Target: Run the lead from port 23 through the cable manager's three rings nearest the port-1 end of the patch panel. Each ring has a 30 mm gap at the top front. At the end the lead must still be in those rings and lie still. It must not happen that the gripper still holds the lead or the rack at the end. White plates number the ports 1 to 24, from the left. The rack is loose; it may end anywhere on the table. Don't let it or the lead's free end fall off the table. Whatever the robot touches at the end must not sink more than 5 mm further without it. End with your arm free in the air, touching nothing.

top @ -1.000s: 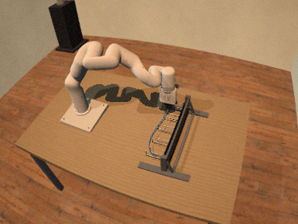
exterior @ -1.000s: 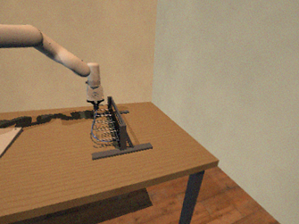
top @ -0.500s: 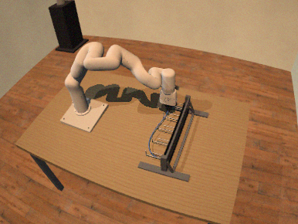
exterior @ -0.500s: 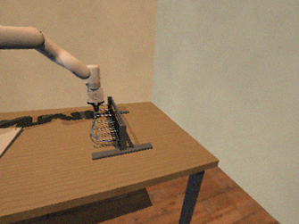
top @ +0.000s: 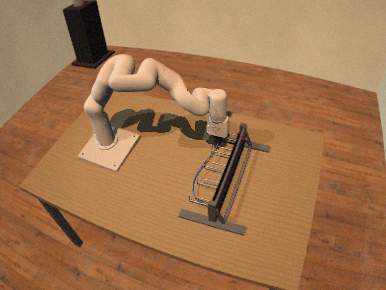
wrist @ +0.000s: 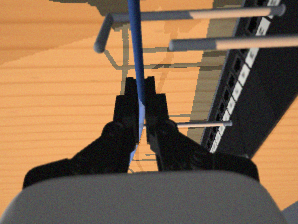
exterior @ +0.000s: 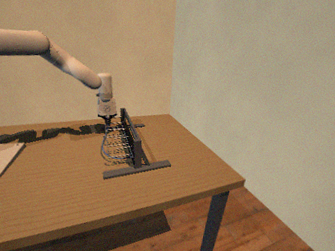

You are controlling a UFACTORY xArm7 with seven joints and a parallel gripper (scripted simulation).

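Lead is pinched tight between the gripper fingers — thin blue line running straight up the middle of the wrist view, past the grey ring bars of the cable manager. From the top, it loops along the front of the rack, which stands on the table — gripper hanging at the rack's far end.

Even, fairly bright light, no glare. Arm throws a dark, hard-edged shadow on the table between its base and the rack. Top view bows the table edges. All views coarse, slightly blurry; wrist view softest near the lens.
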